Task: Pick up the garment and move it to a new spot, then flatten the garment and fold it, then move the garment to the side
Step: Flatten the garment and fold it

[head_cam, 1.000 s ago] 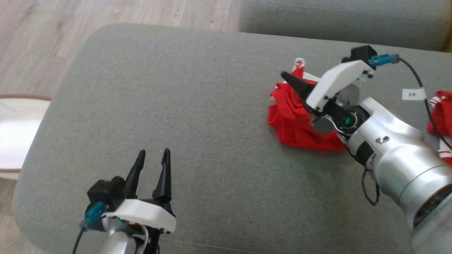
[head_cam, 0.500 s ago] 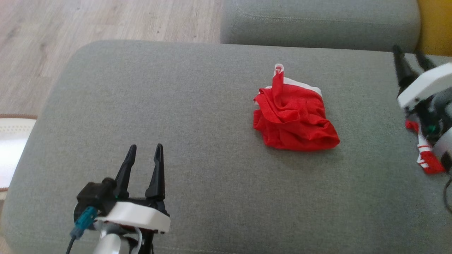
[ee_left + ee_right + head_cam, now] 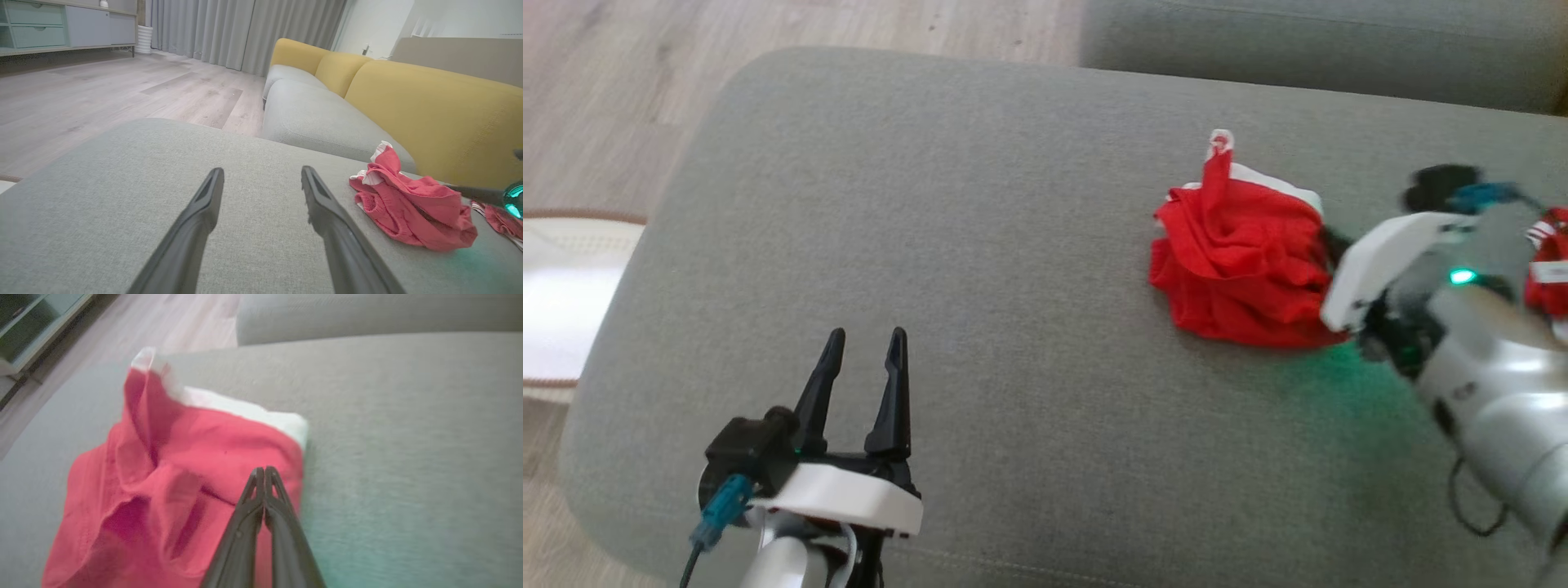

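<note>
Garment (image 3: pixel 1241 261), red-and-white, lay crumpled on grey cushion (image 3: pixel 931 245), right of centre. R pincer (image 3: pixel 264 470) clenched, tips over its right edge; L pincer (image 3: pixel 867 332) released, well apart at lower left.

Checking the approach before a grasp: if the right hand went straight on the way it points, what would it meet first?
The crumpled red garment on the grey cushion. The right hand, shut, points straight at it; depth is unclear, so its tips may be touching the cloth.
</note>
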You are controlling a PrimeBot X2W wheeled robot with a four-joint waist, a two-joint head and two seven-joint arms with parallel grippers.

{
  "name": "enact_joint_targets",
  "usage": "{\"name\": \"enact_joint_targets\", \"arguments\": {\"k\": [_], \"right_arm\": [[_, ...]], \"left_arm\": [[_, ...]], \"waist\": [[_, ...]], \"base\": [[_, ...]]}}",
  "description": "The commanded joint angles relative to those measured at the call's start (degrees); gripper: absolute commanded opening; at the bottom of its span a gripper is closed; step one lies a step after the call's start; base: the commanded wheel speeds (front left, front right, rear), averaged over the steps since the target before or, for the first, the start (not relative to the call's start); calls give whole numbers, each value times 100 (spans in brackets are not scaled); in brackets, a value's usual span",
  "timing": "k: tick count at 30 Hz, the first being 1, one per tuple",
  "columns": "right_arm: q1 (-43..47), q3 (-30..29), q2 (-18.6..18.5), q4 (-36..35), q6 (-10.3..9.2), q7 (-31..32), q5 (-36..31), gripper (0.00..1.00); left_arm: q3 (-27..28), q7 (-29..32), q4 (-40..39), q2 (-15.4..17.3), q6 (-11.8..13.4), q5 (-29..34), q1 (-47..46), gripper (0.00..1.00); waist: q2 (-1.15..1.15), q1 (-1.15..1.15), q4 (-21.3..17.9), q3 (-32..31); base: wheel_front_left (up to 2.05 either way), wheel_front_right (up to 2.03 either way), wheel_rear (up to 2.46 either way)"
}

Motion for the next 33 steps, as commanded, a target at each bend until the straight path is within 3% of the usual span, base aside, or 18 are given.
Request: {"name": "enact_joint_targets", "arguments": {"k": [1,6,14,20,23,24,25,26,27,33], "right_arm": [[88,38,88,-85,39,81,23,0],[251,90,326,-599,39,372,128,0],[593,290,639,-2169,39,-557,-190,0],[582,271,343,-2668,39,-1503,-524,0],[574,127,169,-2778,39,-1684,-643,0],[576,29,72,-2830,39,-1730,-729,6],[579,-100,-28,-2874,39,-1757,-838,41],[575,-347,-123,-2942,39,-1767,-972,92],[597,-675,-222,-3037,39,-1770,-1167,100],[1449,-2840,-562,-3920,39,-1774,-2740,100]], "left_arm": [[164,-45,-168,9,28,34,-290,100],[211,-45,-153,9,57,18,-268,100],[222,-45,-169,9,82,-36,-257,100],[252,-45,-169,9,97,-21,-217,100],[296,-45,-186,9,96,0,-191,100],[320,-45,-201,9,92,16,-178,100],[346,-45,-216,9,86,39,-166,100],[381,-45,-237,9,83,65,-153,100],[417,-45,-257,9,79,93,-141,100],[711,-45,-348,9,14,296,-81,100]], "waist": [[0,0,77,28],[0,0,174,37],[0,0,67,27],[0,0,-81,-87],[0,0,-152,-145],[0,0,-189,-176],[0,0,-232,-207],[0,0,-284,-240],[0,0,-335,-272],[0,0,-681,-472]], "base": [[0,0,0],[0,0,0],[0,0,0],[0,0,0],[0,0,0],[0,0,0],[0,0,0],[0,0,0],[0,0,0],[0,0,0]]}}
